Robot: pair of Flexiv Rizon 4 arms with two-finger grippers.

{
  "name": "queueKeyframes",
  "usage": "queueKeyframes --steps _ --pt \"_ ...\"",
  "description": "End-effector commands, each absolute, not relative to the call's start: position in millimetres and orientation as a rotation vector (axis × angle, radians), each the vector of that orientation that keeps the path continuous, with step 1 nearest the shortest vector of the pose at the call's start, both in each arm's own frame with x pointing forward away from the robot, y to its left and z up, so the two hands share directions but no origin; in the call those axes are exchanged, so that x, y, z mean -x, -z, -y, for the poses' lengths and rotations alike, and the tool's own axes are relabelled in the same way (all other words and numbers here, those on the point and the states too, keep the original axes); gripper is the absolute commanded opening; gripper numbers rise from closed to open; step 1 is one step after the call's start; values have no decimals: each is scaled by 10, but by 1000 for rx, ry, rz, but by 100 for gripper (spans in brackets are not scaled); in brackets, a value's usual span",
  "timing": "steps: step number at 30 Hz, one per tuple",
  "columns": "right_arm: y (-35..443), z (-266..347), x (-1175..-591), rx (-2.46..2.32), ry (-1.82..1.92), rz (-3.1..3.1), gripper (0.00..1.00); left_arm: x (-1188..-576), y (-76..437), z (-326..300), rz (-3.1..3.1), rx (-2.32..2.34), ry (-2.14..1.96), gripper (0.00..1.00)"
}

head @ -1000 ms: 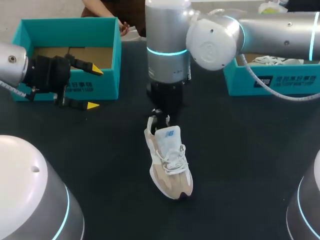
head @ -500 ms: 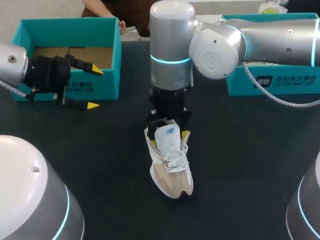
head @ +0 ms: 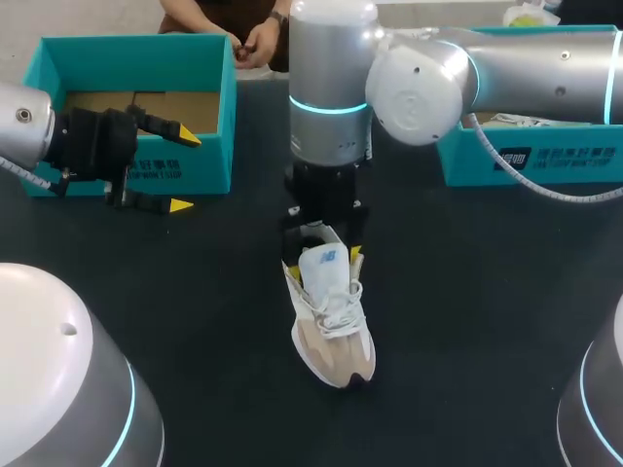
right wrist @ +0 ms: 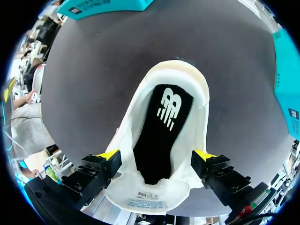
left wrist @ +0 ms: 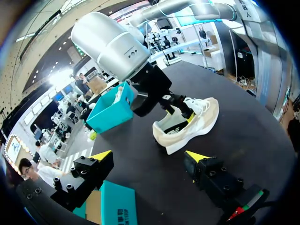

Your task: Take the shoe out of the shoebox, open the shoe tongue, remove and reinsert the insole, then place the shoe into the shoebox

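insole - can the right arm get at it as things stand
Probably yes. The right gripper hangs right over the shoe, fingers open on either side of its collar. The tongue is pulled clear of the opening, and the black insole lies bare below with nothing across it.

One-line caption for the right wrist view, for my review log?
Right gripper over the shoe, its black insole seated inside.

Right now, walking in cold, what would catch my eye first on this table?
A beige and white shoe lies alone in the middle of the black table, with the right arm's claw hanging directly over its opening, the black insole in sight. Off to the left, the left arm's claw hovers open by a teal shoebox.
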State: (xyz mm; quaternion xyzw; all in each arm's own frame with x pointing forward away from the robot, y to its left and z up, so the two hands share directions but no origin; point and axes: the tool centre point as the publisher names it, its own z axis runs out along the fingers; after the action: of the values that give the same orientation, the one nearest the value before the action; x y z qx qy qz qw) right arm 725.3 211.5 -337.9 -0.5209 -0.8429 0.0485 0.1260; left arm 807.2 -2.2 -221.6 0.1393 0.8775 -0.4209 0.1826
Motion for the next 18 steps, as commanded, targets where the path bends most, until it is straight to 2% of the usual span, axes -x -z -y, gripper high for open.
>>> queueKeyframes --steps 1,9,18 --pt "3339 -2124 -7223 1522 -144 2458 100 -8064 2216 20 -2477 -394 1185 100" --pt "3299 -2113 -7200 1571 -178 2458 100 -8064 2216 20 -2477 -394 1185 100" --pt "3147 -2090 -7448 1582 -182 2540 100 -8064 2216 20 -2477 -394 1185 100"
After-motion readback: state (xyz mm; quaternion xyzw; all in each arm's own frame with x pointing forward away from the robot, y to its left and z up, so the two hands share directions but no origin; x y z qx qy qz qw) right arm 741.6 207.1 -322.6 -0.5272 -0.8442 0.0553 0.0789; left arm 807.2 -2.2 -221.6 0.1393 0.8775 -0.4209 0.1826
